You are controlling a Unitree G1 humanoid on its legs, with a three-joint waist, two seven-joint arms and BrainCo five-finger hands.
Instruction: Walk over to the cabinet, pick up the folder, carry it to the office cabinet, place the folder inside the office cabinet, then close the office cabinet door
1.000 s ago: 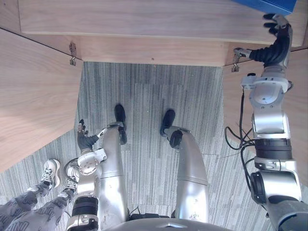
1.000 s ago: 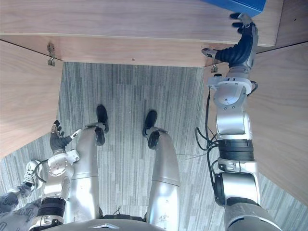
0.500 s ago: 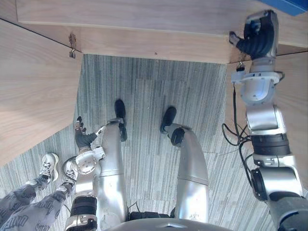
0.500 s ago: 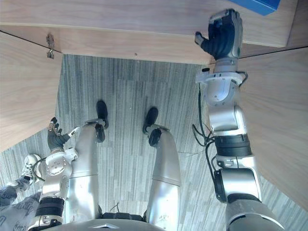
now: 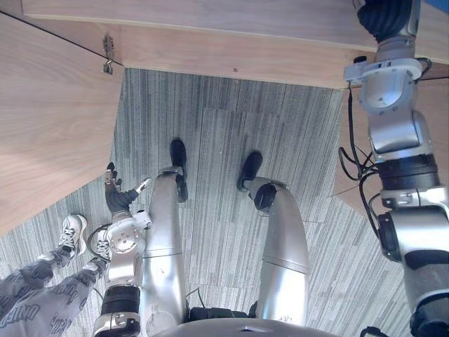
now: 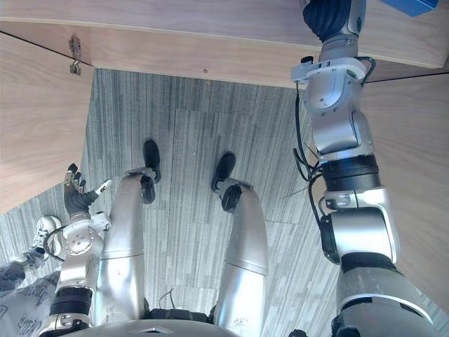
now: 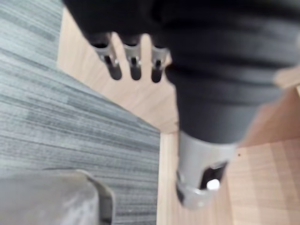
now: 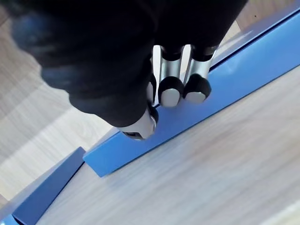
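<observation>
A blue folder (image 8: 225, 89) lies flat on the wooden shelf (image 8: 197, 178) of the open cabinet; its corner shows at the top right (image 6: 421, 5). My right hand (image 6: 330, 15) reaches up into the cabinet beside it. In the right wrist view its fingers (image 8: 171, 91) are curled in, dark tips tucked toward the palm, just over the folder's long edge and with nothing clasped between them. Whether they touch the folder I cannot tell. My left hand (image 5: 116, 196) hangs low beside me with its fingers (image 7: 133, 65) straight.
The cabinet's wooden front edge (image 5: 210, 49) runs across the top. One open door (image 5: 49, 119) with a metal hinge (image 5: 107, 53) stands at my left, another door (image 6: 414, 161) at my right. A person's legs and white shoes (image 5: 66, 239) stand at the lower left on grey carpet (image 5: 224, 140).
My right arm has stretched further up into the cabinet and its fingers have curled shut. The view has shifted a little. My left hand has stayed put.
</observation>
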